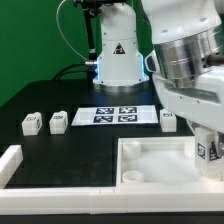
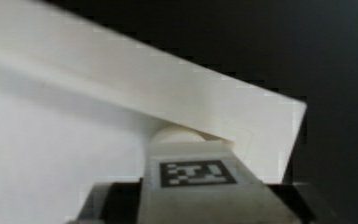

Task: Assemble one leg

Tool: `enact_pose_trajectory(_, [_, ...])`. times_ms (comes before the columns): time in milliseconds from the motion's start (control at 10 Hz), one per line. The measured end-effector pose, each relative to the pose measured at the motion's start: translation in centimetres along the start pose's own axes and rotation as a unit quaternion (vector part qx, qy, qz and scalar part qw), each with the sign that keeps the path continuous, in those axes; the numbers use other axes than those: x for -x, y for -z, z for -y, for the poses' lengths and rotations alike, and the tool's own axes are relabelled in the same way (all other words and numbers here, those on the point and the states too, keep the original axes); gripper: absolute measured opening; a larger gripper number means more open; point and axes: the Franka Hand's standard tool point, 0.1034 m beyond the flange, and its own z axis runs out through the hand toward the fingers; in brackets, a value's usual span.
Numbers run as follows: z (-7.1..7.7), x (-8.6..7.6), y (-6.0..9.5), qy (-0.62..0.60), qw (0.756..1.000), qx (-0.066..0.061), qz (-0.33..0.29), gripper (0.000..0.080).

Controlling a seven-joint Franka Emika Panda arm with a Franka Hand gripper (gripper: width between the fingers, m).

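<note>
End effector (image 1: 205,158) clamps a small white plastic leg block (image 2: 195,172), tagged black-and-white, over the large white square rimmed tray piece (image 1: 150,160). 3 alike blocks (image 1: 31,122) (image 1: 58,121) (image 1: 168,120) sit on the black tabletop (image 1: 60,90).

Exterior view bright and fairly sharp, white tray (image 1: 160,142) near glare on black table (image 1: 60,92); wrist view soft, leg (image 2: 194,165) tag blurred.

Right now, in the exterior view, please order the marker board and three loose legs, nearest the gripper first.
1. Right leg, at the exterior view's right.
2. Marker board, centre.
3. Middle leg, exterior view's left.
4. Left leg, farthest left.
</note>
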Motion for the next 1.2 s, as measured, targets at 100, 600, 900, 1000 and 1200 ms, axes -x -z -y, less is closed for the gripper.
enact_pose_trajectory(100, [0.1,-0.1,0.0,-0.069,0.998,-0.008,0.008,0.0297])
enact_pose_trajectory(600, [-0.3,0.9,-0.1,0.084,0.996,0.012,0.002,0.0379])
enact_pose_trajectory(900, [-0.2,0.9,-0.1,0.25,0.968,0.018,-0.003,0.0633])
enact_pose_trajectory(1000, [-0.2,0.8,0.0,0.287,0.958,0.018,-0.003,0.0645])
enact_pose_trajectory(1200, [-0.2,0.1,0.2,0.441,0.897,0.041,-0.022,0.0649])
